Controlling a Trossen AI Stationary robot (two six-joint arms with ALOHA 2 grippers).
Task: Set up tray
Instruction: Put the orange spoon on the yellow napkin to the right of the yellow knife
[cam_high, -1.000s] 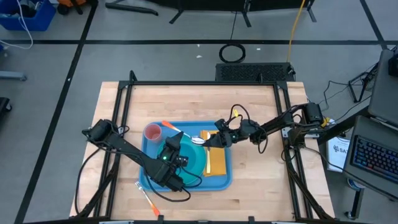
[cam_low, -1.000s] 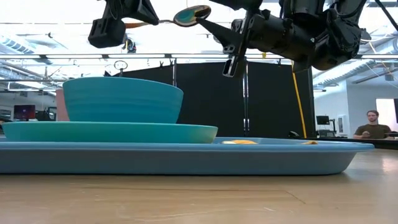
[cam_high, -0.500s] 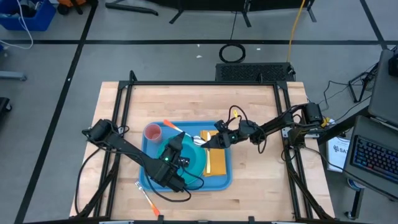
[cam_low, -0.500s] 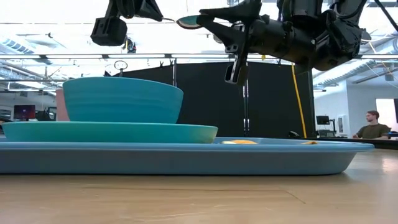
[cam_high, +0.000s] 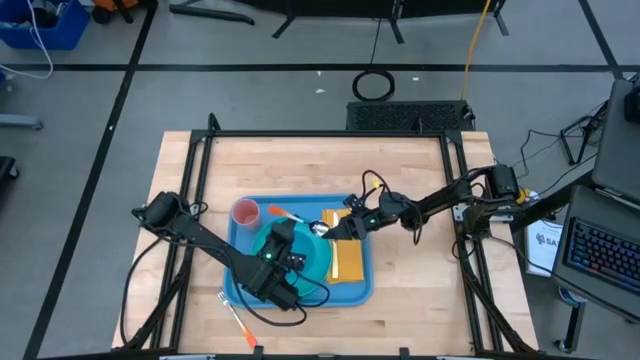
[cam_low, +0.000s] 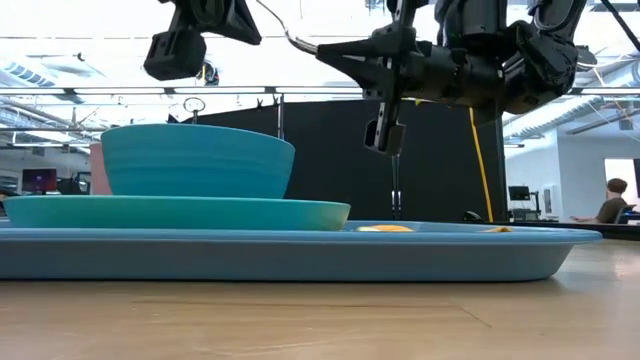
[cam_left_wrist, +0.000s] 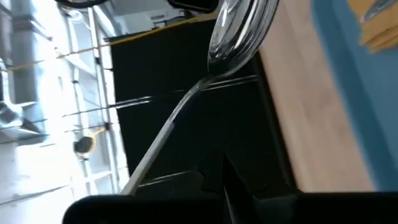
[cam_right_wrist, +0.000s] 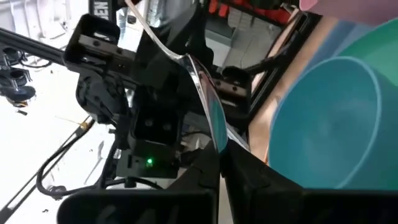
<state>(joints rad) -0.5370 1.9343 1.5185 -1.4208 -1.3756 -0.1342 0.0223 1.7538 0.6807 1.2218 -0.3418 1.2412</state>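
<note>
A metal spoon (cam_left_wrist: 239, 28) with an orange handle end (cam_high: 280, 211) hangs in the air over the blue tray (cam_high: 364, 292), held only at its bowl end. My left gripper (cam_high: 284, 229) is shut on nothing, clear of its handle. My right gripper (cam_high: 327, 230) comes in from the table's right and is shut on its bowl (cam_right_wrist: 209, 118). On the tray stand a pink cup (cam_high: 246, 212), a cyan plate (cam_low: 180, 212) with a teal bowl (cam_low: 195, 160) on it, and a yellow napkin (cam_high: 348, 262). The spoon's thin metal handle (cam_left_wrist: 146, 165) passes clear of my left gripper's two fingers; the handle runs up from the bowl in my right gripper. The spoon is lifted clear, well above the plate and bowl. My right gripper pinches the spoon's bowl (cam_right_wrist: 211, 134) between its two fingers. The fingers come about level from the table's right (cam_low: 345, 52). The bowl stands on edge between them, clear of everything below.
An orange-handled fork (cam_high: 236, 315) lies on the wood near the table's front left, just outside the tray. A black frame (cam_high: 330, 135) runs around the table top. Bare wood lies right of the tray and behind it. A person (cam_low: 612, 200) sits far off in the room.
My right gripper has shut its fingers on the spoon's bowl and tipped a little lower. The spoon has turned out of my left gripper's hold, so its bowl, which faced out before, now stands on edge between the right fingers.
</note>
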